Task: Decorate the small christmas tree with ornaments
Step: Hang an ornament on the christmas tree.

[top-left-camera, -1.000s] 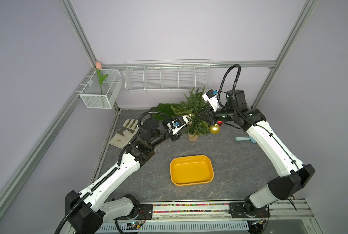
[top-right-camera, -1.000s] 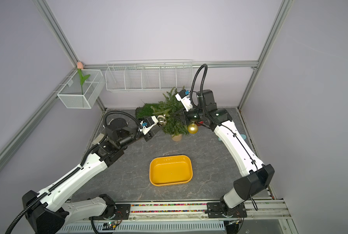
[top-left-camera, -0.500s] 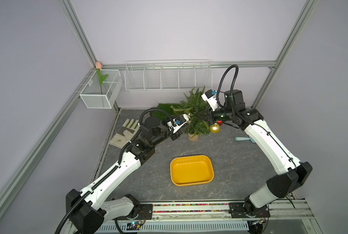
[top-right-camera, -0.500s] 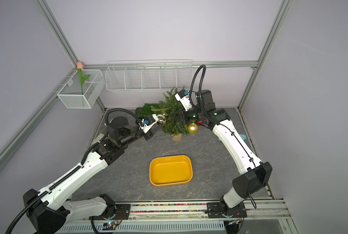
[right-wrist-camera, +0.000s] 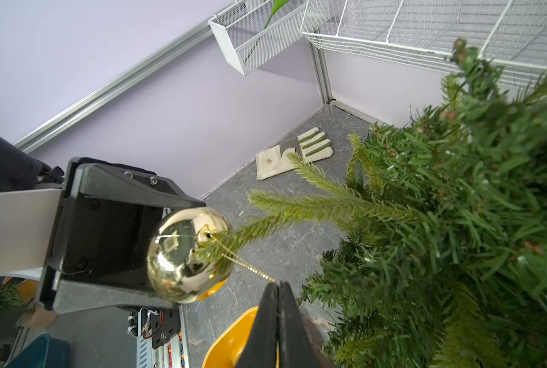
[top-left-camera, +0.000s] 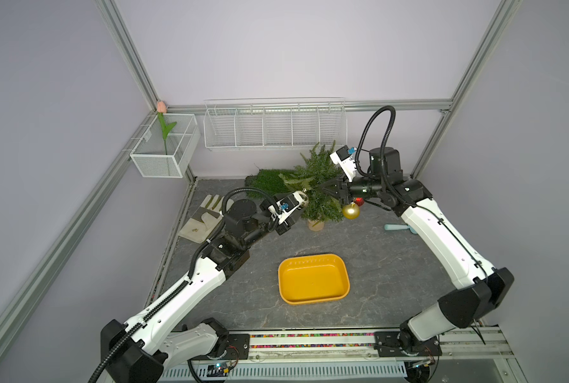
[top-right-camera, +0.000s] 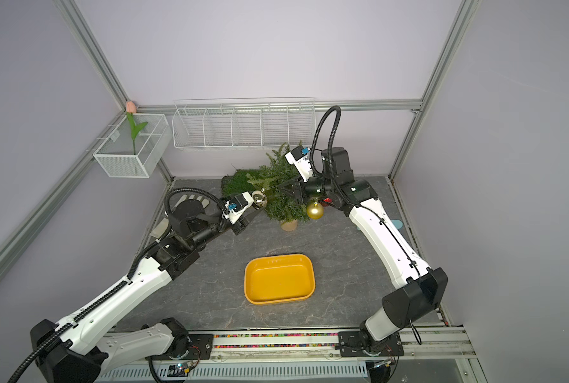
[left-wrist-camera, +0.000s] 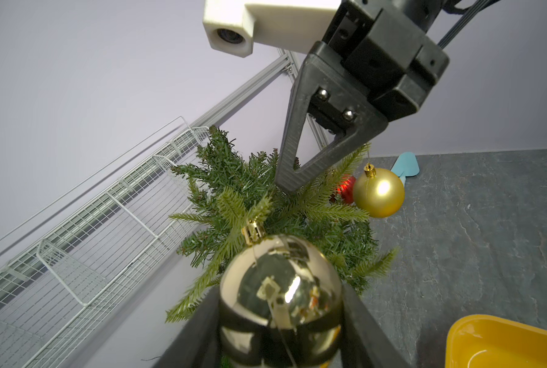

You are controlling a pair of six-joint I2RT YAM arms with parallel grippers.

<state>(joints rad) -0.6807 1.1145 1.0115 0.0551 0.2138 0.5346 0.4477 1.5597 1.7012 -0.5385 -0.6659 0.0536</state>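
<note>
Small tree (top-left-camera: pixel 319 195) stands at twelve o'clock from the yellow tray (top-left-camera: pixel 313 258) in both top views. At the tree's nine o'clock the left claw (left-wrist-camera: pixel 280 296) clasps the mirror-like bauble (left-wrist-camera: pixel 280 274), whose cap meets a branch tip. The right claw (right-wrist-camera: pixel 277 286), fingers pressed together, pinches its gold thread (right-wrist-camera: pixel 243 264). A matte gold bauble (top-left-camera: pixel 350 211) hangs at four o'clock, with a red bauble (top-left-camera: pixel 359 201) just behind.
</note>
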